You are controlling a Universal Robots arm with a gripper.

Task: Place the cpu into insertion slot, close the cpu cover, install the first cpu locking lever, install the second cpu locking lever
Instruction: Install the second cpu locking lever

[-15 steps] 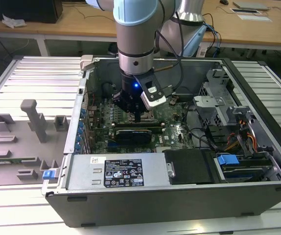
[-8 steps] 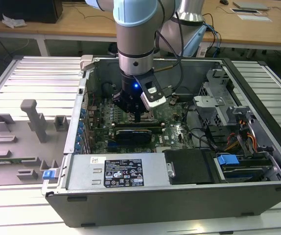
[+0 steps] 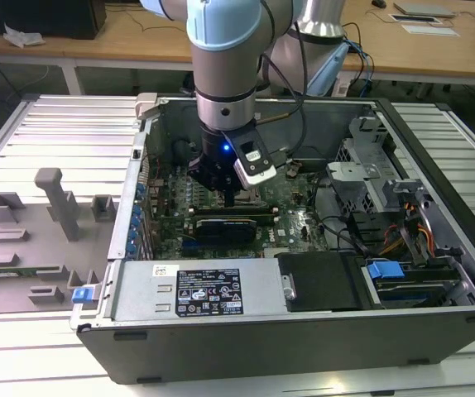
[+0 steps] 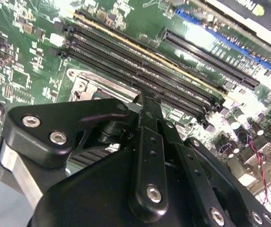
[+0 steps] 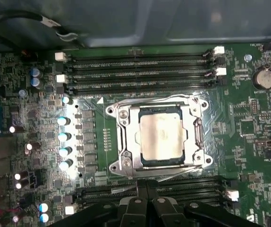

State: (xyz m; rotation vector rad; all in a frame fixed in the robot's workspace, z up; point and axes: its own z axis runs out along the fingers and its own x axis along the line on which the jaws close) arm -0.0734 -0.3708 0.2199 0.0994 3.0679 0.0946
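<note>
Cpu [image 5: 161, 138]: dull silver-grey top, pale sheen. Cpu cover [image 5: 126, 137]: bright silver metal frame. Circuit board [image 5: 263, 142]: green, speckled with tiny silver and white parts. Memory slots [image 5: 140, 71]: black, white end clips. Tool [image 4: 147, 142]: matte black, silver screws. Arm [image 3: 229, 50]: grey with pale blue band. Counter [image 3: 72, 132]: ribbed light grey.

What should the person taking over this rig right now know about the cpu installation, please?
Gripper: jaws look shut and hold nothing I can see, low over the board beside the socket.
The cpu sits in the insertion slot.
The cpu cover lies flat over it.
Levers: one lever wire runs along the cover's edge and another lever wire lies near the jaws.
Done: cpu placed, cover closed.
Left: check both levers, since I cannot tell whether either is hooked.
</note>
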